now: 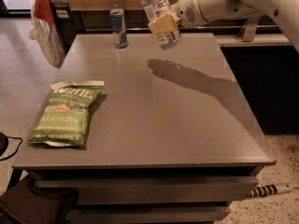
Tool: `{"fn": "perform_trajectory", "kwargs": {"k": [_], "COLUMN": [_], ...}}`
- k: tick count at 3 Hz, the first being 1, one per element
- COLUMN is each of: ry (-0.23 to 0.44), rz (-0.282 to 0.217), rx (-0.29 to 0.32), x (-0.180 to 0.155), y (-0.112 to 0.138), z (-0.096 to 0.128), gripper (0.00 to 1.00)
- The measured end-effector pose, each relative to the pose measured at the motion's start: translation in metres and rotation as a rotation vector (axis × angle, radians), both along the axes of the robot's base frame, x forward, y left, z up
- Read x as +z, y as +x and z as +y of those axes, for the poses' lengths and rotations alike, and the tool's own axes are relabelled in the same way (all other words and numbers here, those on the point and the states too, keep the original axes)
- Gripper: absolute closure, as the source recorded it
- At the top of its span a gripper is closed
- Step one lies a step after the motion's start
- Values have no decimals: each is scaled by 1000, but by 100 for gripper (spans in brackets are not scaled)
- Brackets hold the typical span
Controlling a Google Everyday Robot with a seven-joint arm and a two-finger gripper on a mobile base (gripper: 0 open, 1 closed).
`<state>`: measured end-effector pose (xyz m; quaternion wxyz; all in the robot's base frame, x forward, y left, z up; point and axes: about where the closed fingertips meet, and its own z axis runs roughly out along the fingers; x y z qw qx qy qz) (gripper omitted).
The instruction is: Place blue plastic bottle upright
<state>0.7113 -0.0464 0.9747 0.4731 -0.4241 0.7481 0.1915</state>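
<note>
The blue plastic bottle (158, 10) is a small clear bottle with a white, bluish-printed label. It hangs in the air above the far middle of the grey table (154, 120), nearly upright and tilted a little, its top cut off by the upper edge. My gripper (164, 24) comes in from the upper right and is shut on the bottle's lower half with yellowish fingers (163, 21). The bottle's shadow lies on the table just below and to the right.
A slim blue-and-silver drink can (118, 28) stands upright near the table's far left edge. A green chip bag (65, 115) lies flat at the left front. A bin with a white bag (46, 27) stands off the far left corner.
</note>
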Motion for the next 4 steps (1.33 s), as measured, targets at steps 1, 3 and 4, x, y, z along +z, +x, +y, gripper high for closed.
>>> {"fn": "perform_trajectory", "kwargs": {"k": [1, 3, 4], "ry": [0, 233, 314], "rz": [3, -114, -182], "rx": [-1, 117, 171], "x": [0, -9, -14], "y": [0, 11, 15], "z": [0, 27, 39], "gripper": [100, 100, 100]}}
